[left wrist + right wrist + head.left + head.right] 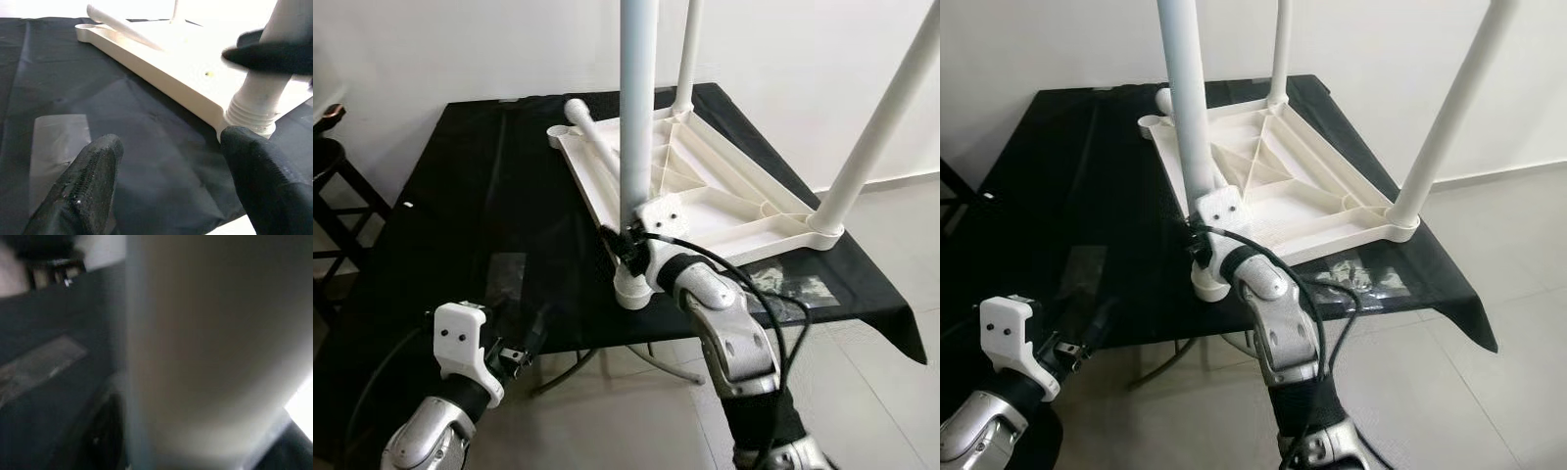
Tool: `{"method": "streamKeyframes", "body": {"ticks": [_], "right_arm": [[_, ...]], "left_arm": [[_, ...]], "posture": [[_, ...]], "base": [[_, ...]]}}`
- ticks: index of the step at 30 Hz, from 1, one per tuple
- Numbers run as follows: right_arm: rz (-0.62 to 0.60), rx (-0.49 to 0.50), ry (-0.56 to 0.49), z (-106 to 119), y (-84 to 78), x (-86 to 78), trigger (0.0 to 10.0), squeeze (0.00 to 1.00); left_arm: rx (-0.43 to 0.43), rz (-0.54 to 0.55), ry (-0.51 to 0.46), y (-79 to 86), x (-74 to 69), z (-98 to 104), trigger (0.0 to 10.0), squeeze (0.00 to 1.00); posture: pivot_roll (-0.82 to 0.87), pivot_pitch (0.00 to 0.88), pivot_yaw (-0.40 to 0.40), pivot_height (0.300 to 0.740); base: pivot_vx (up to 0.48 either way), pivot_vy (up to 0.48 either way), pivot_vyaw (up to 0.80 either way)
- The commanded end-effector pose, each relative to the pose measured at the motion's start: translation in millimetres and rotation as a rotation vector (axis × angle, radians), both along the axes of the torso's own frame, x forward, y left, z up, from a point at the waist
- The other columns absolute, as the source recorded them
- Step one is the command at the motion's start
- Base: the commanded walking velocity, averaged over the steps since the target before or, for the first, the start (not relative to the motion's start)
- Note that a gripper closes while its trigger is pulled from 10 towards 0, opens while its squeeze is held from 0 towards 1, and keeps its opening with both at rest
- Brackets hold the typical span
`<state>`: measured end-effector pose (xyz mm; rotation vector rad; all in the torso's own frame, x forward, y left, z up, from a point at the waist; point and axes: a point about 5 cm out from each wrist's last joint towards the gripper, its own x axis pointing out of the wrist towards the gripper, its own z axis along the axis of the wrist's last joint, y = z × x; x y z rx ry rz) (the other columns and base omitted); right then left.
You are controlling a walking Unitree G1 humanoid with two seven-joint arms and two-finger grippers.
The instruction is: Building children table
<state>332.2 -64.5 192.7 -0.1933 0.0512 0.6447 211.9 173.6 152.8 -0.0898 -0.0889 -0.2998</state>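
The right gripper [625,243] clasps the near leg [637,108], seating it in the tabletop [724,191] corner socket. The left gripper [171,166] waits beside, fingers wide. Next, I think, twist this leg tight, then fit the loose leg [592,137].

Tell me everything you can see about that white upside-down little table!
The white table top looks like plastic and lies upside down on the black cloth, its ribbed underside facing up. Three round white legs stand upright in its corner sockets; a fourth leg lies loose across the far corner. The right gripper is at the base of the nearest leg, just above its ridged socket. The left gripper hovers nearby, fingers open.
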Motion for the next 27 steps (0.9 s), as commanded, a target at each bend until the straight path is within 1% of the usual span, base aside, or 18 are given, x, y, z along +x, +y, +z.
{"method": "streamKeyframes", "body": {"ticks": [1,4,5,6,7,8,10,12,13,15,16,18,19,20,21,23,27], "right_arm": [[0.115,0.028,-0.032,15,4.9,2.7,10.0,1.0],[0.129,0.028,-0.036,16,5.2,2.8,10.0,1.0],[0.364,-0.073,-0.09,28,-2.9,8.4,10.0,0.88],[0.458,-0.12,-0.107,35,-8.7,12.1,10.0,0.0],[0.458,-0.12,-0.107,35,-8.7,12.1,10.0,0.0],[0.511,-0.149,-0.114,40,-12.9,14.0,10.0,0.0],[0.574,-0.155,-0.126,48,-16.2,18.5,10.0,0.0],[0.602,-0.157,-0.124,53,-17.1,24.4,10.0,0.0],[0.602,-0.157,-0.124,53,-17.1,24.4,10.0,0.0],[0.653,-0.093,-0.116,61,-15.6,29.5,10.0,0.0],[0.653,-0.093,-0.116,61,-15.6,29.5,10.0,0.0],[0.733,-0.065,-0.105,64,-14.3,30.4,10.0,0.0],[0.767,-0.056,-0.086,63,-15.0,30.4,7.6,0.0],[0.767,-0.056,-0.086,63,-15.0,30.4,7.6,0.0],[0.783,-0.049,-0.067,61,-16.3,31.3,0.0,0.0],[0.804,-0.045,-0.046,58,-19.1,33.9,0.0,0.0],[0.808,-0.052,-0.031,53,-22.3,36.1,0.0,0.0]], "left_arm": [[-0.006,0.005,0.012,1.1,-0.3,-3,10.0,0.0],[-0.006,0.005,0.012,1.1,-0.2,-3,10.0,0.0],[-0.007,0.001,0.012,0.2,0.0,-3,10.0,0.0],[-0.008,-0.001,0.012,-0.2,0.0,-3,10.0,0.0],[-0.008,-0.001,0.012,-0.2,0.0,-3,10.0,0.0],[-0.008,-0.001,0.011,-0.4,-0.1,-2,10.0,0.0],[-0.008,-0.001,0.01,-0.7,-0.8,-2,10.0,0.0],[-0.008,-0.001,0.01,-0.8,-1.5,-2,10.0,0.0],[-0.008,-0.001,0.01,-0.8,-1.5,-2,10.0,0.0],[-0.007,-0.002,0.01,-0.8,-2.0,-2,10.0,0.0],[-0.007,-0.002,0.01,-0.8,-2.0,-2,10.0,0.0],[-0.004,-0.002,0.011,-0.8,-3.1,-1,10.0,0.0],[-0.002,-0.002,0.012,-0.7,-3.6,-1,10.0,0.0],[-0.002,-0.002,0.012,-0.7,-3.6,-1,10.0,0.0],[-0.001,-0.003,0.013,-0.8,-4.2,-1,10.0,0.0],[0.0,-0.004,0.014,-0.8,-4.9,-1,10.0,0.0],[0.001,-0.005,0.016,-0.6,-5.7,-1,10.0,0.0]], "posture": [[-0.01,0.139,-0.004,0.74],[-0.01,0.139,-0.004,0.74],[0.0,0.144,-0.002,0.74],[0.0,0.148,-0.003,0.74],[0.0,0.148,-0.003,0.74],[0.0,0.148,-0.003,0.74],[0.01,0.152,-0.001,0.74],[0.01,0.156,0.0,0.74],[0.01,0.156,0.0,0.74],[0.02,0.16,0.001,0.74],[0.02,0.16,0.001,0.74],[0.03,0.164,0.004,0.74],[0.03,0.163,0.004,0.74],[0.03,0.163,0.004,0.74],[0.03,0.164,0.004,0.74],[0.03,0.164,0.004,0.74],[0.04,0.162,0.006,0.74]], "base": [[0.0,0.0,0.0],[0.0,0.0,0.0],[0.0,0.0,0.0],[0.0,0.0,0.0],[0.0,0.0,0.0],[0.0,0.0,0.0],[0.0,0.0,0.0],[0.0,0.0,0.0],[0.0,0.0,0.0],[0.0,0.0,0.0],[0.0,0.0,0.0],[0.0,0.0,0.0],[0.0,0.0,0.0],[0.0,0.0,0.0],[0.0,0.0,0.0],[0.0,0.0,0.0],[0.0,0.0,0.0]]}}
